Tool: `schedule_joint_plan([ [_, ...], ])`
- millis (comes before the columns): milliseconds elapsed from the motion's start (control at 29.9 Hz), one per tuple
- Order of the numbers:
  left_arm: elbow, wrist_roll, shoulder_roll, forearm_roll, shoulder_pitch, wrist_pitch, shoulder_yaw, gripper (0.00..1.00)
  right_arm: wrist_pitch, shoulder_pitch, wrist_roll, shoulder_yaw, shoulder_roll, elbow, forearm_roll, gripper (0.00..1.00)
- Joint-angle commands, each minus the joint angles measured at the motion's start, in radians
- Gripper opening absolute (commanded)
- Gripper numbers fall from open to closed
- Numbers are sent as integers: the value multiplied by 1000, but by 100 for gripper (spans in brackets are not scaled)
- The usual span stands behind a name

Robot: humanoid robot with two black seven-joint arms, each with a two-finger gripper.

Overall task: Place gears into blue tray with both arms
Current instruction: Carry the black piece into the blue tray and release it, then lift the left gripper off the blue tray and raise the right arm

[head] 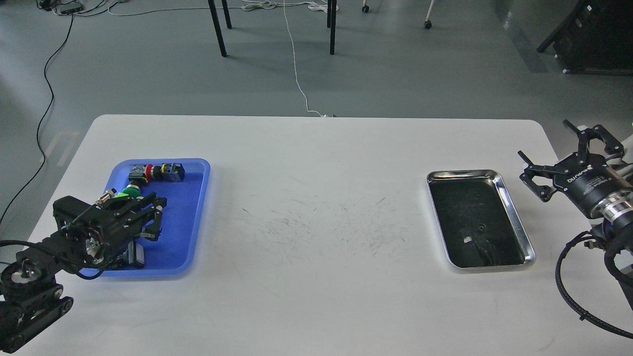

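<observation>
The blue tray (190,217) lies at the table's left and holds push-button switches. My left gripper (157,218) hovers low over the tray's middle, pointing right; its jaws look nearly closed with nothing between them. Only a small pale chip lies on the dark floor of the silver tray (514,217) at the right. My right gripper (543,138) hangs wide open and empty just beyond that tray's right rim, near the table's right edge.
In the blue tray are a red-capped switch (157,171), a green-capped switch (131,189) and a dark switch (136,257) partly under my left arm. A small pale chip (467,240) lies in the silver tray. The white table (316,198) between the trays is scuffed.
</observation>
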Motion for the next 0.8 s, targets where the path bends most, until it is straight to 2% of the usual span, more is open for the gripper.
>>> schedule_joint_plan([
  [0, 5, -1, -8, -1, 0, -2, 0, 13, 0, -1, 1, -1, 1, -1, 0, 94],
  [234, 28, 1, -23, -8, -2, -3, -1, 38, 0, -1, 1, -1, 1, -3, 0, 94],
  [401, 30, 1, -29, -9, -5, -3, -1, 51, 0, -1, 1, -1, 1, -3, 0, 94],
  [535, 28, -1, -28, -29, -13, -3, -3, 81, 0, -1, 1, -1, 1, -3, 0, 94],
  [568, 28, -2, -28, -38, -14, -3, -3, 86, 0, -1, 1, -1, 1, -1, 0, 94],
  [768, -19, -2, -9, -136, -83, -2, -6, 96, 1, 1, 0, 2, -5, 5, -1, 94],
])
